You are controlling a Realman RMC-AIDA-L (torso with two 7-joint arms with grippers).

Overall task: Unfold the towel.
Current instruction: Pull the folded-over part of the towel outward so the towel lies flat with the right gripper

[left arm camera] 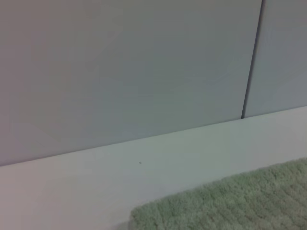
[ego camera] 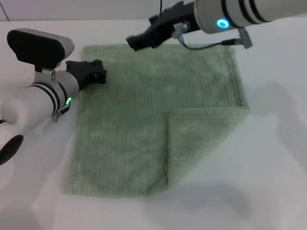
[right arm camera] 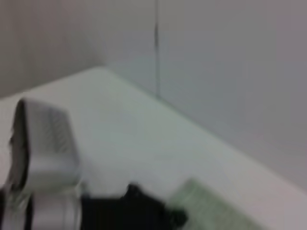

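We count one towel (ego camera: 144,129) on the white table (ego camera: 278,158), one corner folded over. Two pincers: left gripper (ego camera: 98,72) sits at its far-left edge, right gripper (ego camera: 136,42) hovers above the far edge. Left is together, can't tell whether right is apart or together

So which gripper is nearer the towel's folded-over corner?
Right, though neither is close. The right gripper hovers over the towel's far edge; the left gripper sits at its far-left edge, diagonally opposite the folded corner.
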